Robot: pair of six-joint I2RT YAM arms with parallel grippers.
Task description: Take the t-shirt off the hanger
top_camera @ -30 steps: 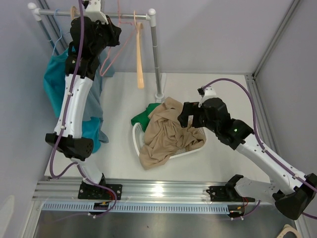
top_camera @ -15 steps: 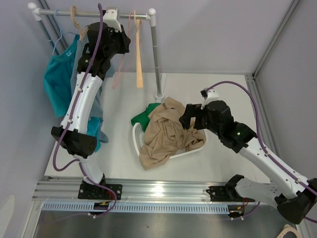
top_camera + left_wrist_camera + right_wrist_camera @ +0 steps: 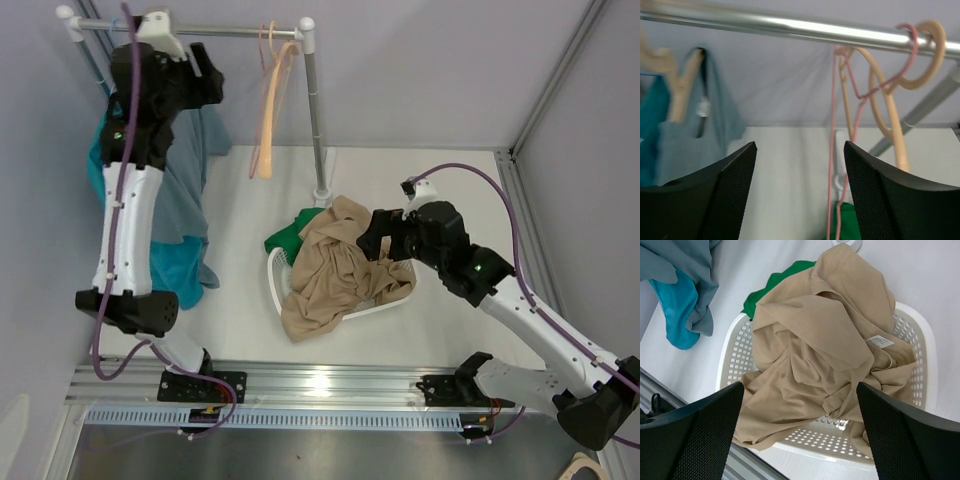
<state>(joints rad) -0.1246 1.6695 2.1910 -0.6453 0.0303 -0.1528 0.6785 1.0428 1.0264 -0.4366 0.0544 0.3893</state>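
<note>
**A:** What's on the table (image 3: 450,200)?

**B:** A rail (image 3: 790,25) stands at its far side. The grey t-shirt (image 3: 715,125) hangs near the rail's left end on a hanger (image 3: 682,85). Its long axis runs straight down, and a teal shirt (image 3: 650,130) is just beside it.

**A:** And the basket (image 3: 917,335)?

**B:** It sits mid-table and holds a tan shirt (image 3: 825,340), with a green one (image 3: 775,287) showing from under it. Bare hangers (image 3: 270,110) hang at the rail's right end.

**A:** Which arm is nearer?

**B:** The left. The left hand (image 3: 800,147) is up by the rail, fingers spread and holding nothing, and the t-shirt lies to its left and below. The right hand (image 3: 800,390), also spread and empty, hovers over the basket, well apart from the t-shirt.

**A:** So?

**B:** I'd judge the left hand must swing left and down.
</note>
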